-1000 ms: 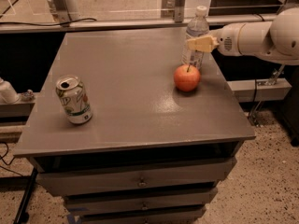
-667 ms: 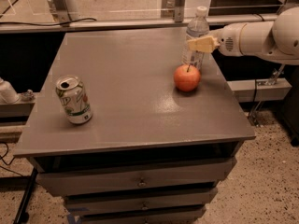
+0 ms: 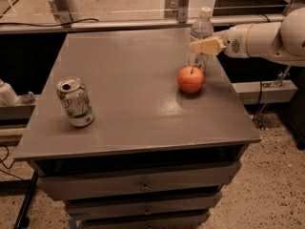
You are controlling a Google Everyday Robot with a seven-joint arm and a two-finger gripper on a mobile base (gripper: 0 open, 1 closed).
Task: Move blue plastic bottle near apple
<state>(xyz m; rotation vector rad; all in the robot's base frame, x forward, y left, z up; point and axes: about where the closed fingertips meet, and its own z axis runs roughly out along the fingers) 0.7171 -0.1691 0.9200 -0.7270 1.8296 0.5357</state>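
The blue plastic bottle (image 3: 199,37), clear with a white cap and a pale label, stands upright at the table's far right. The red-orange apple (image 3: 190,79) sits just in front of it, almost touching its base. My gripper (image 3: 206,46) reaches in from the right on a white arm (image 3: 259,38) and is at the bottle's mid-height, right against its label. Part of the gripper is hidden behind the bottle.
A green-and-white soda can (image 3: 75,102) stands upright near the front left of the grey table (image 3: 133,104). The table has drawers below its front edge. A rail and metal posts run behind the far edge. The table's right edge is close to the apple.
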